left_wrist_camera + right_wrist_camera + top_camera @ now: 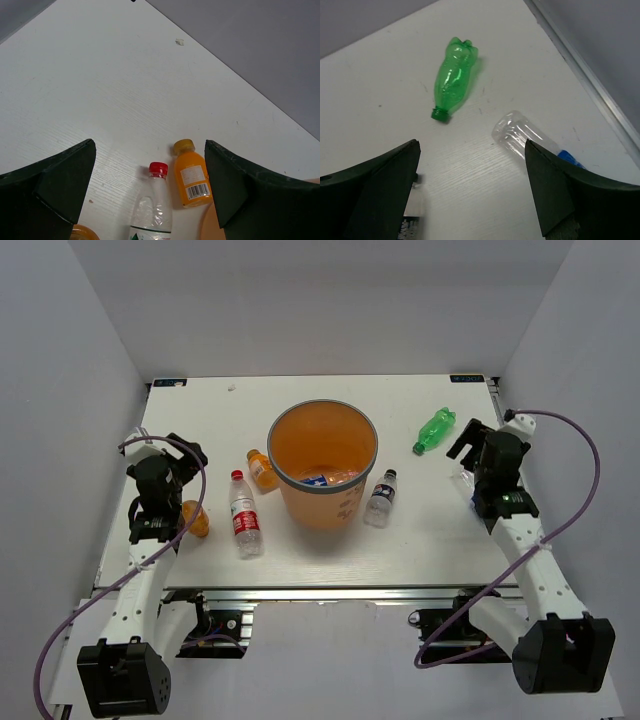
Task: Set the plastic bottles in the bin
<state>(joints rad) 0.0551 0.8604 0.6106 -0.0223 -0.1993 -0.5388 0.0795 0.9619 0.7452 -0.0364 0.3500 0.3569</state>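
The orange bin [335, 508] with a grey rim stands mid-table. The green bottle [435, 430] lies to its right, and shows in the right wrist view [454, 80]. The small clear dark-capped bottle [381, 497] lies by the bin's right side. One short orange bottle [262, 469] and the red-capped clear bottle [244, 514] lie left of the bin; both show in the left wrist view, orange [191, 175] and red-capped [152, 205]. The other orange bottle [194, 518] lies beside my left arm. My left gripper [183, 455] is open and empty. My right gripper [470, 443] is open and empty.
A clear bottle with a blue label [520, 132] lies under my right gripper near the table's right edge. Some items lie inside the bin [325, 478]. The bin's edge shows low in the left wrist view [207, 227]. White walls enclose the table.
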